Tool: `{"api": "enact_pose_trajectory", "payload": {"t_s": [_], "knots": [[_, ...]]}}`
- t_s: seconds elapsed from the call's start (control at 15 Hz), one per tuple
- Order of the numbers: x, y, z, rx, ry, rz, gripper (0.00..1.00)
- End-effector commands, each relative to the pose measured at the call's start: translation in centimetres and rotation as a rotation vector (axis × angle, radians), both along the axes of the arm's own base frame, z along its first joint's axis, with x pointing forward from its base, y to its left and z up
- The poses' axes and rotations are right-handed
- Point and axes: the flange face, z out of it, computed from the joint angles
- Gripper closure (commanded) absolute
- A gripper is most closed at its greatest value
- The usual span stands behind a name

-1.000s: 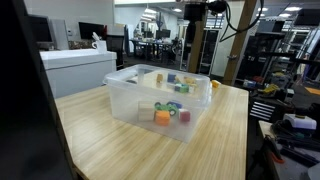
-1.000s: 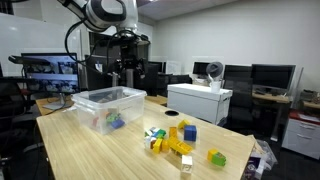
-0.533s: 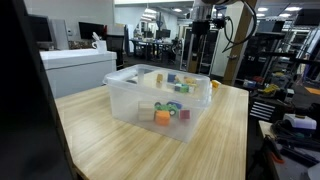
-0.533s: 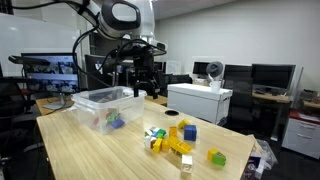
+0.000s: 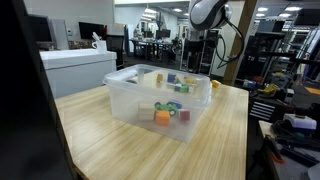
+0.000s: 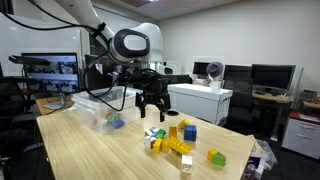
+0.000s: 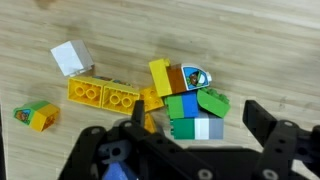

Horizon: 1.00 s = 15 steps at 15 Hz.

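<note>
**Desk:** Where does the tool stand?

**Operator:** My gripper (image 6: 152, 112) hangs above the wooden table (image 6: 90, 150). Its fingers (image 7: 270, 135) are spread wide and grip nothing. In an exterior view it is clear of every brick.

**Desk:** What lies under it?

**Operator:** A cluster of toy bricks (image 7: 186, 98) sits straight below the gaping jaws, between the two fingers in my wrist view. A green brick (image 7: 181, 106) is at its centre. A yellow brick (image 7: 160, 77) stands on edge just beside it. A blue picture block (image 7: 196, 76) touches the cluster on the side farthest from the palm. A pale grey-blue block (image 7: 208, 127) lies nearest the palm.

**Desk:** Anything outside the jaws?

**Operator:** A long yellow brick (image 7: 104, 94) lies flat just outside one finger, its end close against the cluster. Past it, away from the tool, is a white cube (image 7: 69, 57), set apart. A small green-and-yellow block (image 7: 38, 116) lies alone, farther out on that same side.

**Desk:** And the bin?

**Operator:** The clear plastic bin (image 5: 130, 100) stands well apart from the gripper, farther along the table. An orange block (image 5: 162, 117) shows through its wall.
</note>
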Motion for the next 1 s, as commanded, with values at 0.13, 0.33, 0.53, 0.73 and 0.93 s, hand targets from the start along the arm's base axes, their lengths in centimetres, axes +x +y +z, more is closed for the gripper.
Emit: {"api": "enact_pose_trajectory", "payload": {"t_s": [0.13,0.33,0.53,0.73,0.93], "knots": [[1.5,-0.4,-3.7,0.042,0.014,0.025,0.0],[2.2,-1.1,-4.9,0.07,0.018,0.07,0.0],[2.7,-2.1,-6.0,0.085,0.025,0.115,0.0],[2.9,-2.5,-7.3,0.108,0.04,0.164,0.0],[3.2,-2.4,-8.3,0.12,0.051,0.215,0.0]]}}
